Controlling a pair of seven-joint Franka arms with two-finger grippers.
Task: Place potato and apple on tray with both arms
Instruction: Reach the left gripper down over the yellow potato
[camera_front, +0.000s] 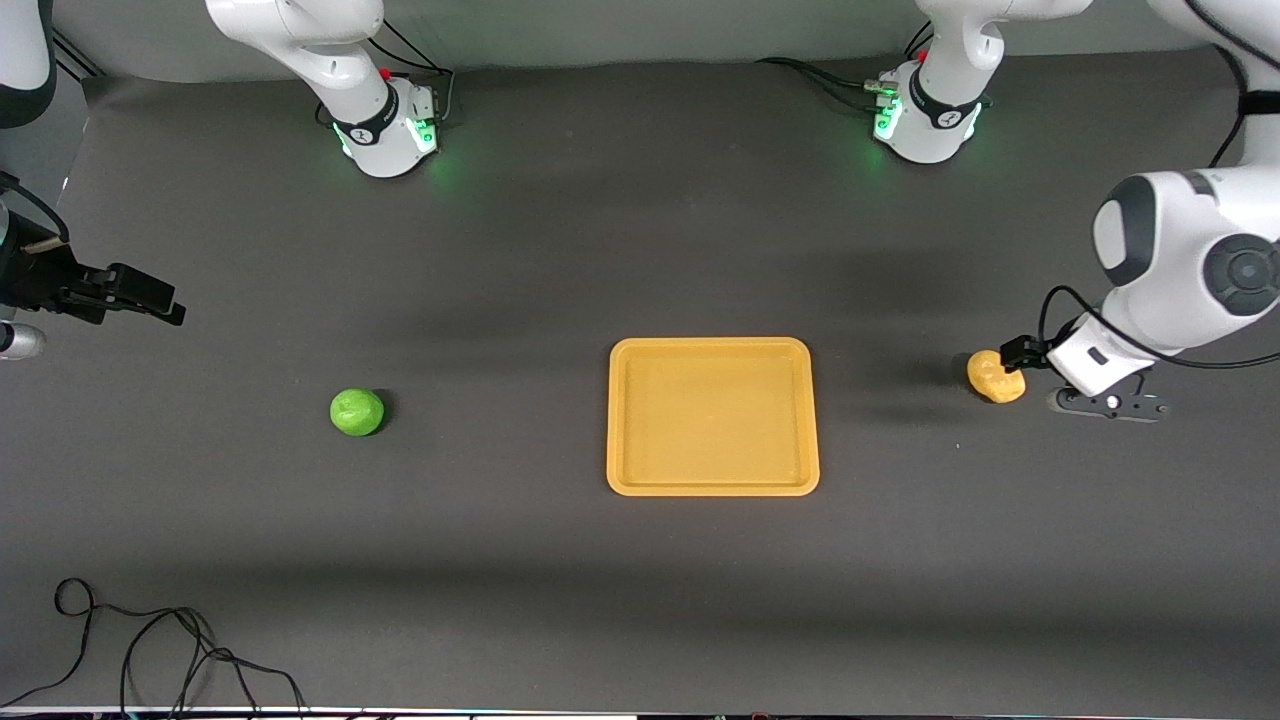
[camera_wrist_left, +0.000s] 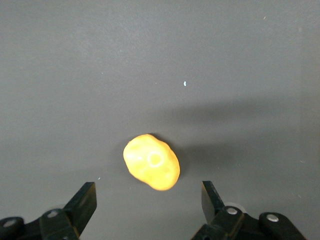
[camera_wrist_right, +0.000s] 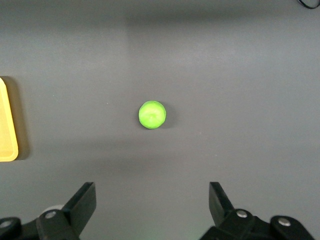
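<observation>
The yellow-orange tray (camera_front: 712, 350) lies flat mid-table, with nothing on it. The green apple (camera_front: 357, 411) sits on the mat toward the right arm's end. The yellow-tan potato (camera_front: 996, 376) sits toward the left arm's end. My left gripper (camera_front: 1022, 355) is well above the table near the potato, open and empty. In the left wrist view the potato (camera_wrist_left: 151, 161) lies just ahead of the open gripper (camera_wrist_left: 150, 200), not touching it. My right gripper (camera_front: 150, 298) hangs open and empty over the mat at the right arm's end. In the right wrist view the apple (camera_wrist_right: 152, 114) is well ahead of that gripper (camera_wrist_right: 152, 202).
The table is covered by a dark grey mat (camera_front: 560, 250). A loose black cable (camera_front: 150, 640) lies near the table's front edge at the right arm's end. The tray's edge (camera_wrist_right: 7, 120) shows in the right wrist view.
</observation>
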